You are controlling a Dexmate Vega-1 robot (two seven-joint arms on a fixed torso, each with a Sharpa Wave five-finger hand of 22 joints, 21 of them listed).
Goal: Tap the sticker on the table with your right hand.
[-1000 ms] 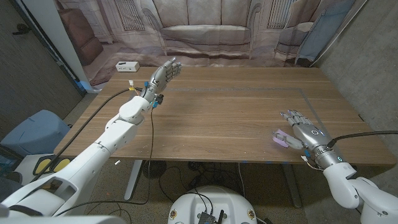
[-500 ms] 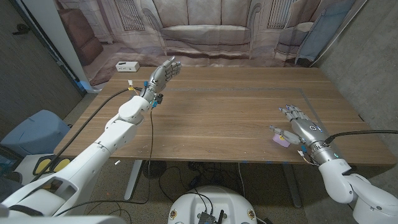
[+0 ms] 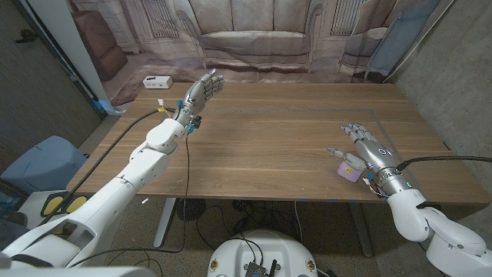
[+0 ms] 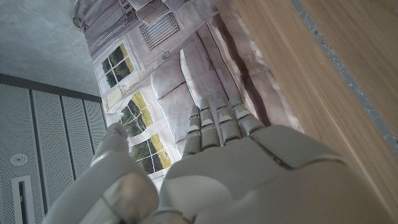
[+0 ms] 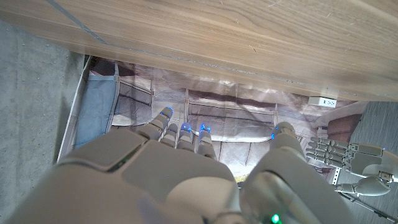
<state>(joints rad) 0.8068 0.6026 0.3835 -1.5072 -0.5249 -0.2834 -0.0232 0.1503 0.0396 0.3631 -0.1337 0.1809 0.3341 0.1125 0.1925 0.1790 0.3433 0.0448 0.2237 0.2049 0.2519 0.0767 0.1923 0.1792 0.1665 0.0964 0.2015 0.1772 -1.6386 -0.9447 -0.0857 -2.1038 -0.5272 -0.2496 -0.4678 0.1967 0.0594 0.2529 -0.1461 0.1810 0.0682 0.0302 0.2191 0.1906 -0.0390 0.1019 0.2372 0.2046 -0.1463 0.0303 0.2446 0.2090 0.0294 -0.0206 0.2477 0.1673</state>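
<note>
1. Sticker (image 3: 348, 171): small, pale purple, on the desk (image 3: 277, 146) near its front edge on the robot's right. It lies just beside the right hand (image 3: 365, 148), partly under the thumb side.
2. Right hand: fingers (image 3: 352, 131) spread, holding nothing, apparently raised off the wood; exact height cannot be told.
3. Judgement: bring the hand slightly toward the sticker, come straight down, touch briefly with the fingertips, and avoid any sideways drag that could peel or shift it.
4. Left hand (image 3: 201, 91): fingers extended, holding nothing, raised over the far left of the desk, well apart.
5. Desk: wood-grain top. A white power strip (image 3: 157, 81) sits on its far left corner.
6. Room: printed sofa backdrop (image 3: 254, 38) behind.
</note>
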